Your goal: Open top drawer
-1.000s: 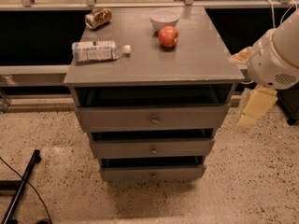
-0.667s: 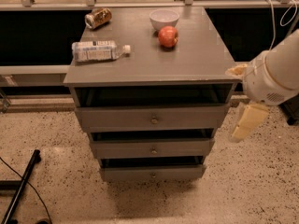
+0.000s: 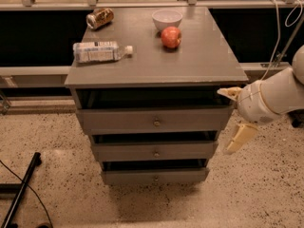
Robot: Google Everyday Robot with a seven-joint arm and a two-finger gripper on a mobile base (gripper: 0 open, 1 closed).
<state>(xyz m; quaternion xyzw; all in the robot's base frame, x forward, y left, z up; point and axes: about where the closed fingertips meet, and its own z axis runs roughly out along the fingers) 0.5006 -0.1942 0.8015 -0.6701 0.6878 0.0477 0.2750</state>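
A grey wooden cabinet point(image 3: 199, 65) fills the middle of the frame, and the top drawer point(image 3: 118, 120) is the widest front, just under the cabinet's flat top, with a small round brass knob point(image 3: 156, 122) at its centre. A dark gap shows above the drawer's front. Below it come a middle drawer point(image 3: 123, 152) and a narrower bottom drawer point(image 3: 128, 176), each with its own small knob and a dark gap above. The gripper point(image 3: 225, 121) is at the right of the frame, just beside the right end of the top drawer, at the end of a thick white arm point(image 3: 278, 96) that comes in from the right edge. Its cream fingers point(image 3: 240, 137) are spread wide with nothing between them: one points left near the cabinet's upper right corner, the other hangs down beside the middle drawer. On the cabinet top, a can point(image 3: 99, 18) lies on its side at the upper left, a plastic bottle point(image 3: 97, 52) lies below it near the left edge, and a white bowl point(image 3: 166, 18) stands at the back with a red apple point(image 3: 171, 37) just in front of it. A black bar point(image 3: 21, 194) lies on the speckled floor point(image 3: 256, 194) at the lower left.
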